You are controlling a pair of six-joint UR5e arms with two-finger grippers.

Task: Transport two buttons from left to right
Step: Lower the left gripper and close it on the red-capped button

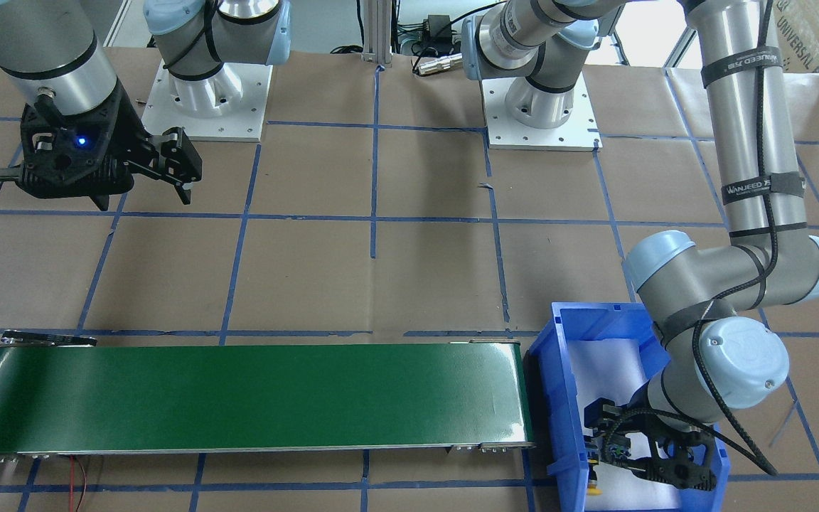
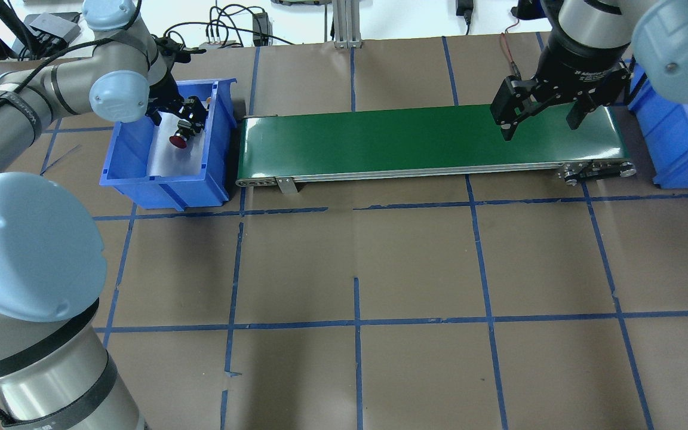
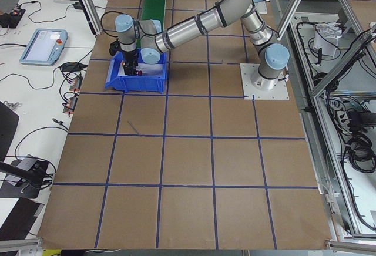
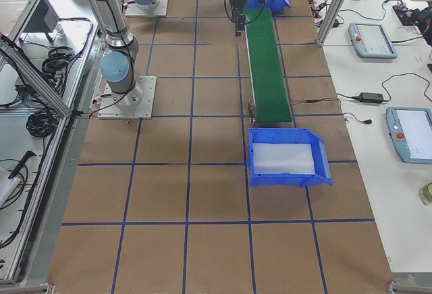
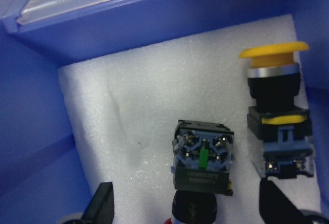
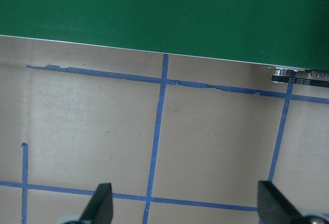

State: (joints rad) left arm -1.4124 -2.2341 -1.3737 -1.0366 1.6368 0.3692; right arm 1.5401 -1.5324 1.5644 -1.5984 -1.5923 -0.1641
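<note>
The red button (image 5: 202,158) lies on the white foam in the left blue bin (image 2: 165,185), with its blue terminal block facing the wrist camera. Its red cap shows in the overhead view (image 2: 178,141). The yellow button (image 5: 276,106) lies just beside it, near the bin wall, and also shows in the front view (image 1: 595,488). My left gripper (image 5: 187,206) is down inside the bin, open, with a finger on each side of the red button and not touching it. My right gripper (image 2: 540,119) is open and empty above the bare table beside the green belt.
The green conveyor belt (image 2: 427,140) runs between the left bin and a second blue bin (image 4: 287,159) at the right end, which holds only white foam. Brown paper with blue tape lines (image 6: 157,131) covers the table. The left bin's walls (image 5: 36,131) stand close around my left gripper.
</note>
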